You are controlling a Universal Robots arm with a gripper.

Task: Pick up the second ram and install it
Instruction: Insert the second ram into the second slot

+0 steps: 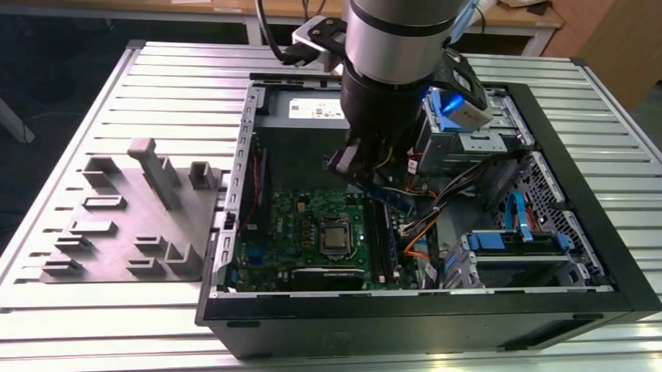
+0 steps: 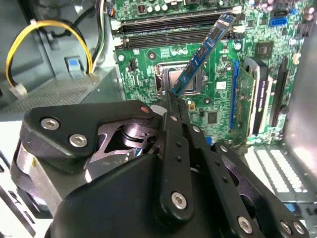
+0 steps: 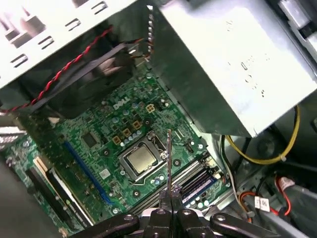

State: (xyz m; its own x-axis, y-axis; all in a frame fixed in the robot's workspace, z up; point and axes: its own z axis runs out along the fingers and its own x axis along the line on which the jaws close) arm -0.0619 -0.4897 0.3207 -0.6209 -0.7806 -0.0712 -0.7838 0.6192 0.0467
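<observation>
Jaws pinch the memory stick [image 2: 202, 53] near its middle. The rest juts out past the tips over the motherboard [image 2: 218, 104], not yet in the slots [image 2: 173, 26] ahead of them. Risk: the stick is held tilted, so it could meet a slot skewed and jam or slip.

A robotics lab or assembly workshop is indicated. A slotted aluminium worktable [image 1: 104, 325] is seen, on which an opened computer case [image 1: 414, 325] is laid with its motherboard [image 1: 300, 232] exposed. A grey fixture tray [image 1: 124, 225] with upright posts is set just beside the case, at the exterior view's left. A wooden bench [image 1: 497, 19] is seen at the far edge, and a robot arm [image 1: 398, 39] is poised over the case.
</observation>
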